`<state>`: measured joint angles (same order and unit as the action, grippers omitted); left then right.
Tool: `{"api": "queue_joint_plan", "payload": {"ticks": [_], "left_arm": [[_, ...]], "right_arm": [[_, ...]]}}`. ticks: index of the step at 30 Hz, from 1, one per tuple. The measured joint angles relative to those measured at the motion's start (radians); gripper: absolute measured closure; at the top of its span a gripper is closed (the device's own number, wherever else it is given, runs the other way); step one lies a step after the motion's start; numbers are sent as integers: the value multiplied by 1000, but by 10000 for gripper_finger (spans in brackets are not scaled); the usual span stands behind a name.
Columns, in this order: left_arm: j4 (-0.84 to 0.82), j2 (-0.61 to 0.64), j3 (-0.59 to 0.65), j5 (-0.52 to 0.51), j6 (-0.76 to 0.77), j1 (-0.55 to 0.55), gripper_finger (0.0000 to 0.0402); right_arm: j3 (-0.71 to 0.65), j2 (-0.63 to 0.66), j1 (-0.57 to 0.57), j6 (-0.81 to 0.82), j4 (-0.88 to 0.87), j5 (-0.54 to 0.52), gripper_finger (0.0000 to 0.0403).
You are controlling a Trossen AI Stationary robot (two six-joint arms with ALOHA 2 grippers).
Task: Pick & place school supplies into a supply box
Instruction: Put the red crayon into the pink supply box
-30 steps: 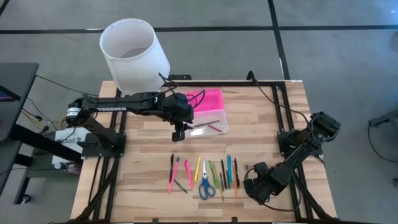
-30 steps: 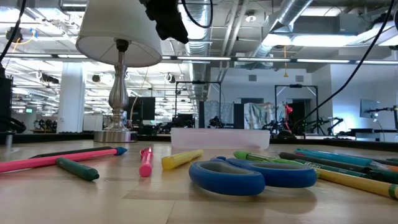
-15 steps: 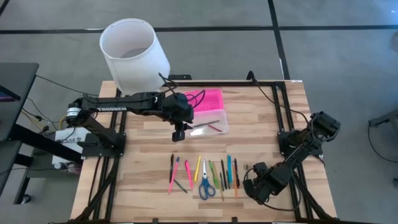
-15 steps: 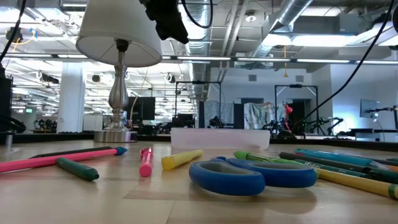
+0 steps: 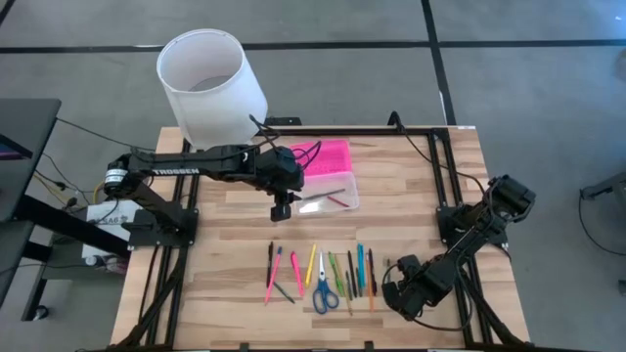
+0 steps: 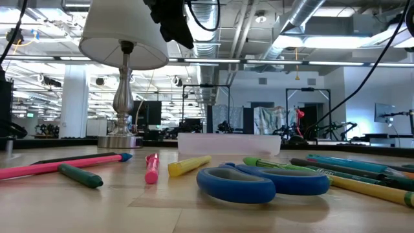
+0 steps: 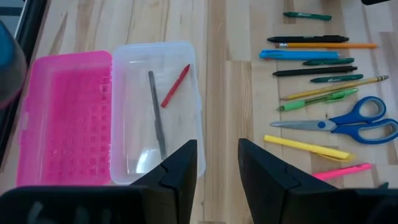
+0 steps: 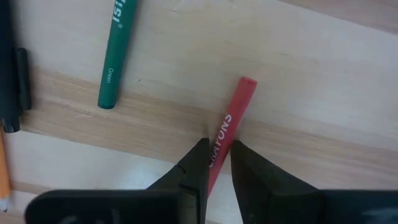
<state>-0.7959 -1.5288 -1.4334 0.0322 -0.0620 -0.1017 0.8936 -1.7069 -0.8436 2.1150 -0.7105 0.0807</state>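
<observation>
The supply box stands open at the table's middle, its clear base holding a grey pencil and a red crayon, its pink lid laid flat beside it. The school supplies lie in a row near the front edge, blue scissors among them. My left gripper hovers open by the box's near side, nothing between its fingers. My right gripper, at the row's right end, is closing on a red crayon lying apart from a green crayon. My right gripper is about to pinch the red crayon at its printed label between the two fingers. The fingers come from above, pointing down, and lie across the crayon. The crayon rests flat on the table; its far end sticks out free, the other end hidden by the gripper.
A white lampshade on a metal lamp stands at the far left corner. Black frame rails run along the table's sides. Bare wood lies between the box and the row. A dark pen lies beside the green crayon.
</observation>
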Motion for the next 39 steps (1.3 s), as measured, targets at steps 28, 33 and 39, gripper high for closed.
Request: {"api": "queue_joint_plan", "payload": {"ticks": [28,33,39], "left_arm": [[-38,0,0,-46,-32,-4,290],[-38,0,0,-47,-32,-4,290],[-38,0,0,-47,-32,-4,290]], "right_arm": [[-1,40,-1,-48,-10,-34,400],[-1,64,-1,-55,-32,-75,401],[-1,69,1,-58,-33,-105,402]]}}
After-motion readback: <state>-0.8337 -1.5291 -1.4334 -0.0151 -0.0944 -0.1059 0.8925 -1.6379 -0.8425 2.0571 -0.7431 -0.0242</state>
